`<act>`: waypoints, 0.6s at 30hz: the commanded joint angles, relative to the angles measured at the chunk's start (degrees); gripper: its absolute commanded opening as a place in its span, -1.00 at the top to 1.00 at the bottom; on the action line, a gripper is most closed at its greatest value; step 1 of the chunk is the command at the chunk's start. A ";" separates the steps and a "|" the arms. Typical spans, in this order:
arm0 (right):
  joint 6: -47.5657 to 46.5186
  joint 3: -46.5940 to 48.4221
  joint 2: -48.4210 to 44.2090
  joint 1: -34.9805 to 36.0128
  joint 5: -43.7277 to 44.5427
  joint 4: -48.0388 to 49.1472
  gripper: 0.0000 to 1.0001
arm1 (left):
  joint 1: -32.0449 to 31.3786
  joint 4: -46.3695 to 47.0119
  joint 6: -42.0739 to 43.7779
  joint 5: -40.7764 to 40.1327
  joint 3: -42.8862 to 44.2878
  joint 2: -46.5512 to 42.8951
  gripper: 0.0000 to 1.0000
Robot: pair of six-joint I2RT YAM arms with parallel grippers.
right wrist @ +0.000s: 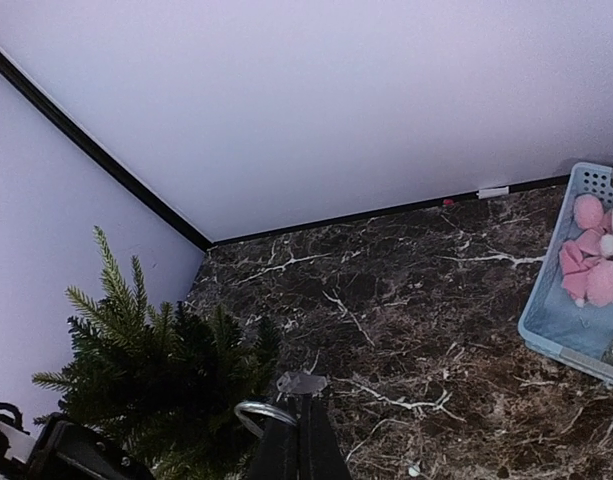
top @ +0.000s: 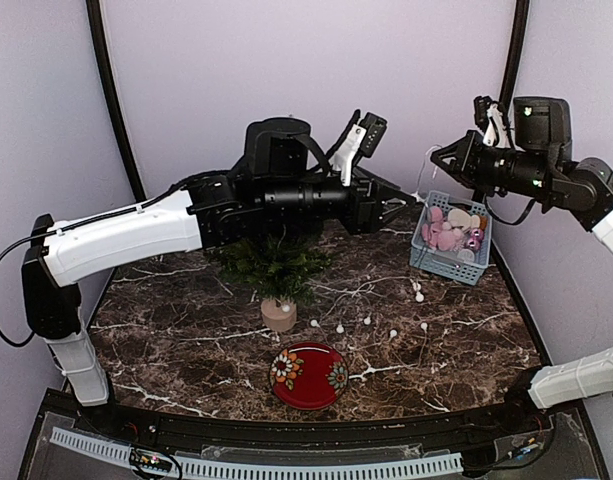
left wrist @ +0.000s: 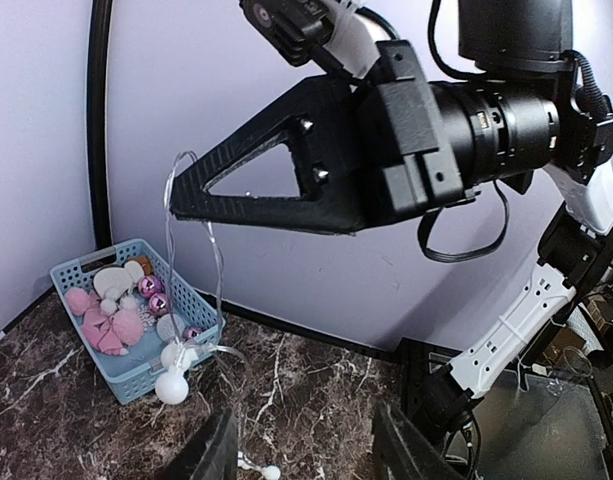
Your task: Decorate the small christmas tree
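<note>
The small christmas tree (top: 271,262) stands on its light-wood stump (top: 278,315) at mid-table, largely under my left arm; its branches show in the right wrist view (right wrist: 151,365). My left gripper (top: 394,210) is open and empty, held high right of the tree, its fingers (left wrist: 214,452) about half open. My right gripper (top: 436,157) is shut on the clear wire of a string of white ball lights (top: 418,291), held high by the basket. The wire hangs from its tip (left wrist: 176,207) to white balls (left wrist: 171,387). A wire loop (right wrist: 261,412) shows at its shut fingers (right wrist: 301,445).
A blue basket (top: 456,262) of pink and white ornaments and purple baubles stands at the back right, also in the left wrist view (left wrist: 71,270) and the right wrist view (right wrist: 551,330). A red flowered plate (top: 309,375) lies in front of the tree. White balls trail across the marble.
</note>
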 commanded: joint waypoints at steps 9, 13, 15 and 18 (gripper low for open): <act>2.64 2.92 -1.35 0.98 -8.37 7.44 1.00 | -0.42 -3.18 0.60 -2.85 5.78 3.10 -0.03; 2.95 2.79 -1.36 0.98 -10.27 9.15 1.00 | -0.41 -5.90 0.85 -4.92 7.58 5.04 -0.07; 3.09 3.02 -1.37 0.98 -10.95 9.64 1.00 | -0.41 -6.64 0.76 -5.13 7.86 5.96 -0.12; 3.06 3.23 -1.44 0.98 -12.01 10.52 1.00 | -0.41 -7.42 0.89 -5.09 7.86 7.04 -0.18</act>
